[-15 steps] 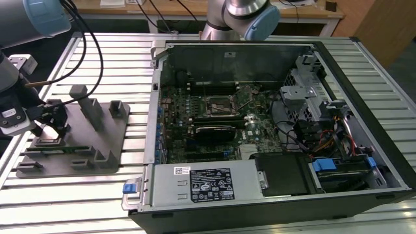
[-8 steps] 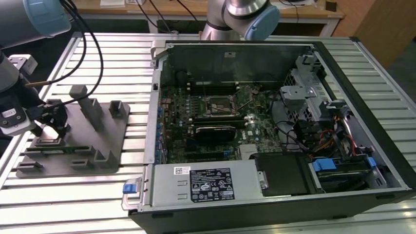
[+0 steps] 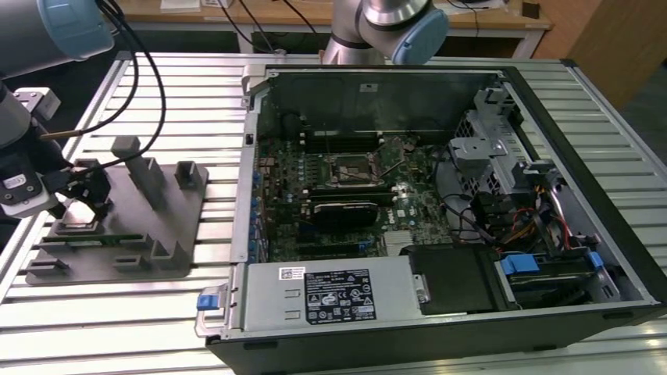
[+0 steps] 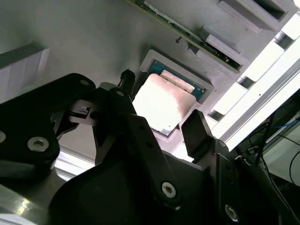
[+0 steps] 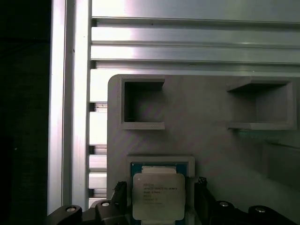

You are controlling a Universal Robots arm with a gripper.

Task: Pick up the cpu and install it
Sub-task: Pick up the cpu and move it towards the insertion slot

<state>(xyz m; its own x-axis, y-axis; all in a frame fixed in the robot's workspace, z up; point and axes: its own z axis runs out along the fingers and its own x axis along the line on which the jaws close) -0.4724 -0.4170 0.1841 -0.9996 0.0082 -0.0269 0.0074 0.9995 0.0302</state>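
One gripper (image 3: 86, 205) to report on, and it's at the far left of the exterior view, low over a grey holder plate (image 3: 175, 251) that lies flat on the slotted aluminium table (image 3: 198, 101). A couple of grey posts (image 3: 133, 160) stand up from the plate just to the gripper's right. Black cables (image 3: 146, 86) loop down from the upper left corner of the frame, where a blue-capped arm joint (image 3: 65, 23) sits.

Both wrist views make things clearer. The cpu (image 5: 158, 197) lies flat in a square recess of the plate, silvery top up, with a thin blue-green edge showing round it. The two black fingers (image 5: 201, 204) stand one on each side of the chip, spread wider than it, with a sliver of gap on each side. So the jaws are apart and have hold of nothing. Two more square pockets (image 5: 143, 103) are cut into the plate near the chip.

Moving right in the exterior view, the middle and right of the frame hold an open computer case (image 3: 583, 125) lying on its side, well apart from the plate. The motherboard (image 3: 302, 195) faces up inside. Near its middle is what looks like the black socket frame (image 3: 349, 168), though it's too small from here to say much about it. A labelled grey power supply (image 3: 323, 293) runs along the lower edge of the case, with a blue tab (image 3: 212, 301) at its left end. Coloured wires (image 3: 511, 226) bunch up at the lower right.
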